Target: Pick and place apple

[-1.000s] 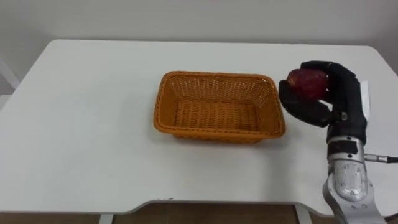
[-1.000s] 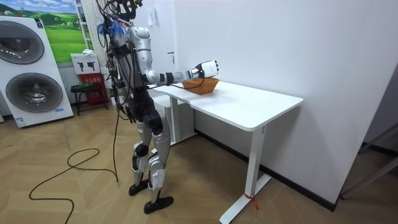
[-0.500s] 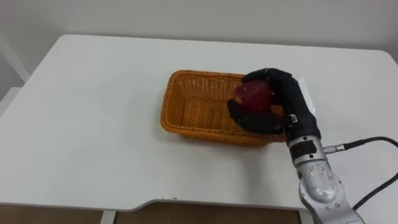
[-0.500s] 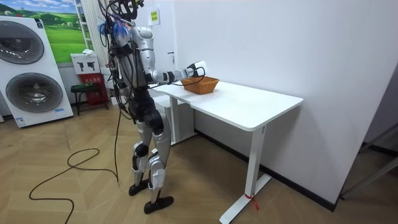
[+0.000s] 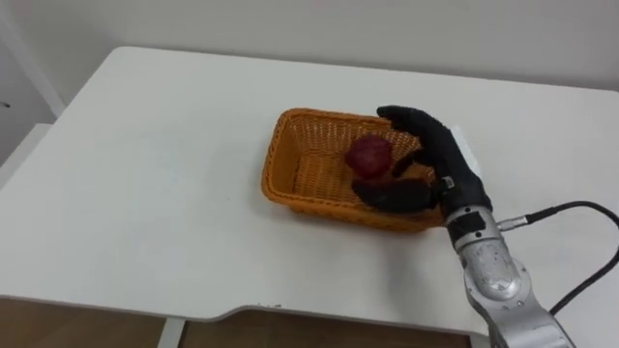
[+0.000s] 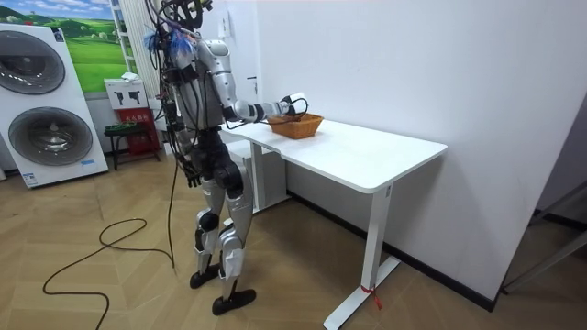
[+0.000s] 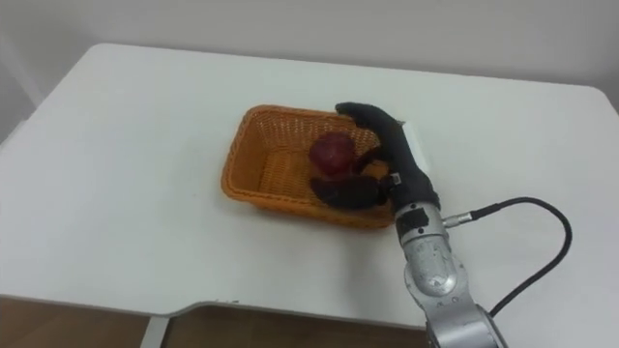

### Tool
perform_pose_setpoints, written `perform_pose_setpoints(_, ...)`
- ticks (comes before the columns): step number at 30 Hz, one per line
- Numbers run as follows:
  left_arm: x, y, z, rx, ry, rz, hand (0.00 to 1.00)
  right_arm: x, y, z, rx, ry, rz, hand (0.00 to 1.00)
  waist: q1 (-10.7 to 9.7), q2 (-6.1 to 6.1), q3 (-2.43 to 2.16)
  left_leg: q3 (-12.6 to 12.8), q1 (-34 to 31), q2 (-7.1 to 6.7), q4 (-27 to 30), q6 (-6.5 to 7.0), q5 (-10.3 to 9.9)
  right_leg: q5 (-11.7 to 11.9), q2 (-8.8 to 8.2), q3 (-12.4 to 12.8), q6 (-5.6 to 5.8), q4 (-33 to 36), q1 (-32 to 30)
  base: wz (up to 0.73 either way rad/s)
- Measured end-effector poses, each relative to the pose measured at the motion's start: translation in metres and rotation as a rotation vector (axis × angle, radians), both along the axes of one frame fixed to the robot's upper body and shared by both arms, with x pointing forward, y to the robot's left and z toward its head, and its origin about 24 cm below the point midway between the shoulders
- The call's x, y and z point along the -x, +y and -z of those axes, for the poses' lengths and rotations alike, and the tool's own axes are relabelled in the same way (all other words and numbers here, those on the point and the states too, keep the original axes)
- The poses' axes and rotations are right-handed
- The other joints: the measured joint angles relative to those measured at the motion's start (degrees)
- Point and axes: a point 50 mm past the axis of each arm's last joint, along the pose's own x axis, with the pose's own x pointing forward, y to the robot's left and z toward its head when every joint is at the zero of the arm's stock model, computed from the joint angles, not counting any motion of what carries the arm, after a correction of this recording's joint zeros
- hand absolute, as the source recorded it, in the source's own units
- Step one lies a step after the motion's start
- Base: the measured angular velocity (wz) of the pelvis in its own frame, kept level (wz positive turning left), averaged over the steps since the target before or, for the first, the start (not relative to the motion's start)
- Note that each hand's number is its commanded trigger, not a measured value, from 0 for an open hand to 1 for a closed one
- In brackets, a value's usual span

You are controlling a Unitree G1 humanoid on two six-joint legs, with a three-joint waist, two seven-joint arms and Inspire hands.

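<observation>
A dark red apple (image 5: 370,155) lies inside the orange wicker basket (image 5: 279,166) on the white table (image 5: 145,203), towards the basket's right end. My right hand (image 5: 441,160), in a black glove, hovers over the basket's right rim. It is open: straight fingers reach past the apple's far side and the thumb lies along its near side, close to it. In the right eye view the apple (image 7: 332,153) sits just left of the hand (image 7: 397,162), inside the basket (image 7: 242,159). In the room view I stand at the table's end, right arm stretched to the basket (image 6: 297,125).
The table (image 7: 116,213) has wide free surface left of and in front of the basket; its front edge runs along the bottom. In the room view a washing machine (image 6: 44,101) stands at the room view's left and a wall runs behind the table.
My right hand has carried the apple leftward from beside the basket to over it. The fingers have straightened and the apple has dropped lower into the basket.
</observation>
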Motion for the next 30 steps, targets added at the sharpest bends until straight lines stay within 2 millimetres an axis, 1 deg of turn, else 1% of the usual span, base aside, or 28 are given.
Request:
perform_pose_setpoints(5,-0.008,0.001,-0.002,-0.006,-0.027,0.018,0.00,-0.011,-0.003,-0.004,0.009,-0.013,0.017,0.00,0.03,0.01,-0.02,-0.10,-0.14,-0.02,0.32,0.00,0.00,0.00,-0.06,-0.12,0.00,0.03,0.11,0.02)
perform_pose_setpoints(12,-0.012,0.001,-0.003,-0.004,-0.044,0.024,0.00,-0.014,-0.012,-0.009,0.005,-0.035,0.062,0.00,-0.01,-0.23,-0.22,0.06,-0.17,-0.02,0.55,0.00,0.00,0.00,-0.11,-0.09,0.00,0.12,0.07,0.00)
perform_pose_setpoints(15,-0.011,0.001,-0.002,-0.001,-0.040,0.024,0.00,-0.014,-0.015,-0.010,0.004,-0.041,0.081,0.00,0.00,-0.30,-0.28,0.17,-0.13,-0.02,0.61,0.00,0.00,0.00,-0.11,-0.02,0.00,0.18,0.07,0.00)
perform_pose_setpoints(19,0.001,0.003,-0.001,-0.005,0.005,0.014,0.00,-0.015,-0.020,-0.014,0.005,-0.064,0.115,0.00,-0.19,-0.67,-0.59,0.18,-0.15,0.00,0.73,0.00,0.00,0.00,-0.09,-0.03,0.00,0.20,0.14,0.00)
perform_pose_setpoints(21,0.007,0.005,0.000,-0.008,0.030,0.009,0.00,-0.015,-0.023,-0.023,-0.007,-0.108,0.135,0.00,-0.58,-0.95,-0.77,0.16,-0.18,0.00,0.82,0.00,0.00,0.00,-0.09,-0.02,0.00,0.21,0.14,0.00)
perform_pose_setpoints(24,0.013,0.007,-0.001,-0.017,0.044,0.005,0.00,-0.014,-0.027,-0.039,-0.015,-0.185,0.171,0.00,-0.82,-1.11,-0.86,0.15,-0.04,-0.01,0.90,0.00,0.00,0.00,-0.09,-0.02,0.00,0.19,0.35,0.01)
perform_pose_setpoints(26,0.018,0.008,-0.001,-0.024,0.057,0.004,0.00,-0.013,-0.037,-0.052,-0.030,-0.261,0.219,0.00,-1.28,-1.19,-0.85,0.07,0.03,-0.03,0.96,0.00,0.00,0.00,-0.13,-0.10,0.00,0.18,0.54,0.04)
perform_pose_setpoints(27,0.020,0.009,-0.001,-0.026,0.058,0.000,0.00,-0.013,-0.040,-0.055,-0.039,-0.277,0.233,0.00,-1.54,-1.23,-0.84,0.05,0.04,-0.03,1.00,0.00,0.00,0.00,-0.14,-0.10,0.00,0.19,0.57,0.00)
perform_pose_setpoints(29,0.028,0.012,-0.003,-0.036,0.067,-0.015,0.00,-0.010,-0.059,-0.062,-0.052,-0.326,0.325,0.00,-1.89,-1.42,-0.63,0.26,0.27,0.00,1.03,0.00,0.00,0.00,-0.13,0.02,0.00,0.21,0.64,-0.02)
perform_pose_setpoints(30,0.029,0.013,-0.003,-0.040,0.067,-0.020,0.00,-0.009,-0.064,-0.063,-0.052,-0.337,0.355,0.00,-2.13,-1.51,-0.60,0.26,0.24,0.00,1.03,0.00,0.00,0.00,-0.14,-0.01,0.00,0.27,0.61,0.00)
